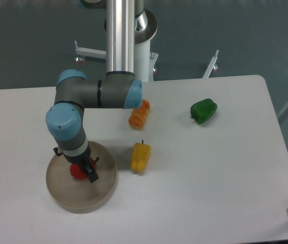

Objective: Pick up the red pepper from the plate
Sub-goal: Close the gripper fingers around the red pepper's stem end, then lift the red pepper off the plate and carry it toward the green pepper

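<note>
Gripper [84, 170] sits low over the plate [103, 190], right on top of the red pepper [76, 171], and from my fixed camera I see only a sliver of red showing on the left of the wrist and a bit between the dark fingers [91, 175]. The fingers straddle the pepper, one on its near right side, but the wrist hides the other finger, so I cannot tell whether the jaws are pressing on it or merely standing around it. The pepper lies inside the plate, a little left of its centre, and its small dark stem pokes out to the right of the gripper.

The plate is at the front left of the white table [210, 193]. Just to the right of its rim lies the yellow pepper [140, 157], upright-ish with its stem pointing away from me. Behind that, near the arm's elbow joint, I see the orange pepper [139, 114], partly tucked under the blue cap of the arm [93, 94]. Well apart on the right is the green pepper [203, 111], alone on the tabletop.

The arm comes down from a silver column at the back, bends left along a grey link, then drops through a blue-capped joint to the wrist above the plate.
</note>
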